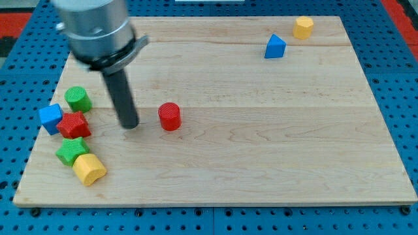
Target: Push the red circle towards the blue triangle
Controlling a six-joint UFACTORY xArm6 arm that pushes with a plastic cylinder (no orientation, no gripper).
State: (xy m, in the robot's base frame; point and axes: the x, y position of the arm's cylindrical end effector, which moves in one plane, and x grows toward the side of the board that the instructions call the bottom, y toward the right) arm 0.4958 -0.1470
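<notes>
The red circle point(170, 116), a short red cylinder, stands on the wooden board left of centre. The blue triangle point(275, 47) sits near the view's top right. My tip point(130, 124) rests on the board just to the left of the red circle, with a small gap between them. The dark rod rises from the tip to the grey arm body at the view's top left.
A yellow block point(303, 27) lies up and right of the blue triangle. At the board's left edge are a green cylinder point(78, 98), a blue cube point(51, 118), a red star-like block point(74, 125), a green star block point(72, 150) and a yellow block point(89, 168).
</notes>
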